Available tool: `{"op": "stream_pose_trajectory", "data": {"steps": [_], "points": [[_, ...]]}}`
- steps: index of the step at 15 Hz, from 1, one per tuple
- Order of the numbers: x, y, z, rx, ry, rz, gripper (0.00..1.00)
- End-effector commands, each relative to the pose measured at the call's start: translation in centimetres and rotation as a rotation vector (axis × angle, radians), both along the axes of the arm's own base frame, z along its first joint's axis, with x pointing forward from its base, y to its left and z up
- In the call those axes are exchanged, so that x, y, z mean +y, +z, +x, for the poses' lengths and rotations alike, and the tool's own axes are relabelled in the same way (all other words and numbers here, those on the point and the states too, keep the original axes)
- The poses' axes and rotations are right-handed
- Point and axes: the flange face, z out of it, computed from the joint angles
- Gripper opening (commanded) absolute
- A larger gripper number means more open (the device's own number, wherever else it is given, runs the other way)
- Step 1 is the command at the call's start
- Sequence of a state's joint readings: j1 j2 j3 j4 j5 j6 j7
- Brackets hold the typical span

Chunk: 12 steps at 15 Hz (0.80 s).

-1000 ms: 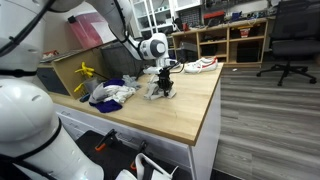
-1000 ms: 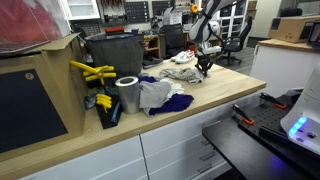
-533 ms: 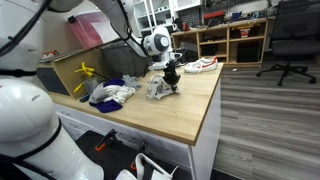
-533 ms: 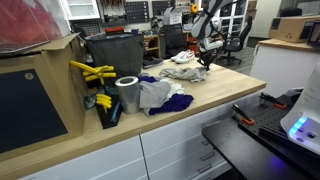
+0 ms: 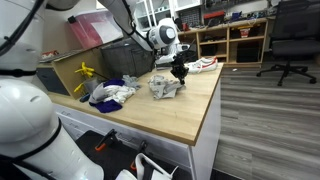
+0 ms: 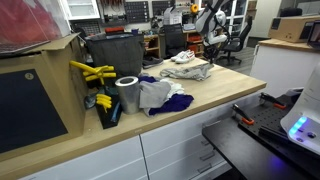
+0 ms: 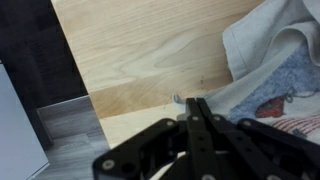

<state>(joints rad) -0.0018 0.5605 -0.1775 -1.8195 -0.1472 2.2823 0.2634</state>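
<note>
Claw (image 7: 195, 103), wrist view: both fingers (image 7: 200, 125) are pressed together into a single dark blade. A tapering fold of the garment (image 7: 268, 62) runs in to their tips, so the claw pinches the fabric at its edge. Garment: grey-white cloth with a blue and red print, lying at the right of the wrist view on the light wooden table (image 7: 140, 50). Bare wood fills the area left of the fingers, and the table's edge shows at the far left.

In an exterior view the claw (image 5: 181, 72) hangs just above the table (image 5: 175, 118), over one side of the crumpled garment (image 5: 164, 86), which rests near one end of it. Farther along the table, well apart from the garment, lies a heap of white and blue cloths (image 5: 110, 93). A silver roll (image 6: 127, 93) and yellow tools (image 6: 90, 72) stand just beside that heap in an exterior view.

Background: open shelves (image 5: 235, 40) and a black office chair (image 5: 290, 40) on the wooden floor (image 5: 270, 120).
</note>
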Motion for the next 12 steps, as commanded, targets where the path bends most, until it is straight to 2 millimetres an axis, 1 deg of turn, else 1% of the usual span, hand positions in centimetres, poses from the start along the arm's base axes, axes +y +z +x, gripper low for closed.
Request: {"op": "stream_pose_trajectory", "data": {"steps": [1,4,7,12], "points": [[-1.8,2.1,0.4,-0.013,-0.102,0.037,0.01],[-2.7,3.1,1.2,-0.051,-0.222,0.083,0.01],[-3.4,4.5,2.2,-0.106,-0.298,0.088,0.01],[-4.4,7.1,3.9,-0.195,-0.325,0.029,0.01]]}}
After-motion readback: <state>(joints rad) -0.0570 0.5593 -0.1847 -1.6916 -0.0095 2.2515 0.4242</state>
